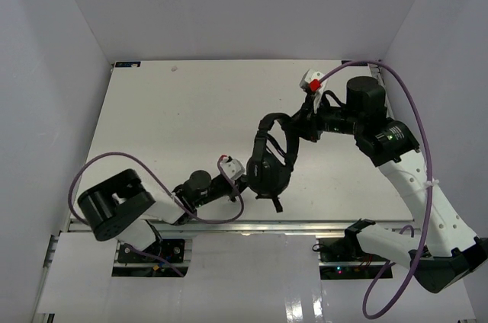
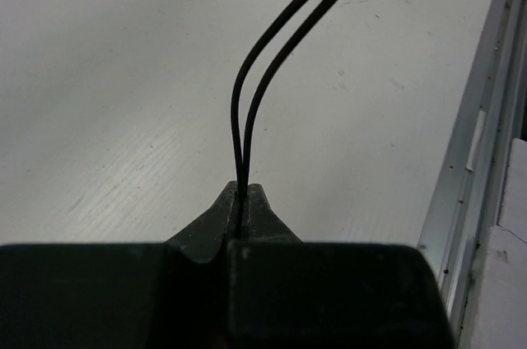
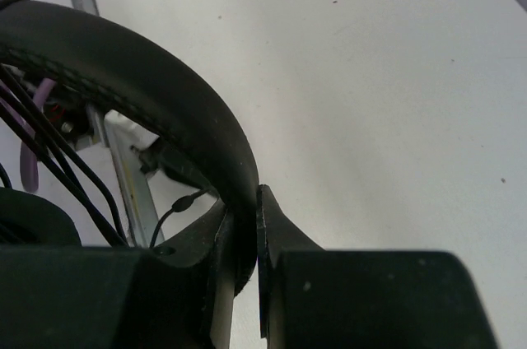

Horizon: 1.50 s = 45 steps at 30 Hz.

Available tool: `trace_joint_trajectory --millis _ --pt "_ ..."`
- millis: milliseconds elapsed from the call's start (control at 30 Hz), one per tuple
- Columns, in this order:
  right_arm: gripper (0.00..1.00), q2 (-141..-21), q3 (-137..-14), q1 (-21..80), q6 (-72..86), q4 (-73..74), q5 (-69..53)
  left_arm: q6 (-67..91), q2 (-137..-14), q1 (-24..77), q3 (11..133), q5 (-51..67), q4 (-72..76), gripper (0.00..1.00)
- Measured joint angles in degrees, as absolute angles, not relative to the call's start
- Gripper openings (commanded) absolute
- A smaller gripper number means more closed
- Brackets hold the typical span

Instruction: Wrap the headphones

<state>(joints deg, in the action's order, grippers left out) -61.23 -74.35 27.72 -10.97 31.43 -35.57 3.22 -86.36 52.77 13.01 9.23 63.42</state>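
Headphones [image 1: 268,164] near-centre, just right of left gripper [image 2: 244,194], long axis running far-right to near-left | cable [image 2: 251,102] leaves left jaws as a doubled strand, jaws pressed together pinching it | right gripper [image 3: 245,221] clamped on headband [image 3: 165,86], so I guess left does the looping

White table [image 1: 175,125], matte, with faint specks and scuffs. Aluminium rail [image 1: 290,225] along near edge. Small dark label [image 1: 126,65] at far left corner. Faint pink smudge [image 1: 174,68] by far edge, right of label. Plain white walls [image 1: 244,3] left, far, right.
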Motion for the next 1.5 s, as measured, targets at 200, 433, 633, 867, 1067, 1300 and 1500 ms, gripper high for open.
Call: trace_joint_trajectory --millis 200,433,633,867,1067,1300,1500 --pt "0.08 -61.20 -72.38 29.83 -25.25 38.64 -38.48 2.40 -73.87 40.51 16.70 18.00 47.41 0.02" --pt "0.08 -63.54 -59.60 38.43 -31.24 34.43 -19.02 1.60 -72.82 31.83 29.26 26.21 25.67 0.02" --pt "0.08 -72.91 -57.91 38.67 -31.06 24.75 -4.76 0.97 -76.09 26.66 34.93 29.40 12.40 0.00" --pt "0.08 -93.09 -67.09 37.92 -29.57 19.35 1.42 1.44 -86.01 20.65 41.83 30.54 4.48 0.03" --pt "0.08 -111.63 -84.52 36.53 -27.03 21.31 -0.45 2.65 -94.73 15.55 52.94 30.00 1.15 0.08" --pt "0.27 -122.48 -97.86 36.31 -23.84 25.22 -2.25 4.88 -99.60 11.73 56.31 29.20 0.81 0.40" --pt "0.86 -123.77 -98.16 35.20 -21.55 26.88 -3.54 7.63 -100.83 9.73 55.45 27.99 0.01 0.71"
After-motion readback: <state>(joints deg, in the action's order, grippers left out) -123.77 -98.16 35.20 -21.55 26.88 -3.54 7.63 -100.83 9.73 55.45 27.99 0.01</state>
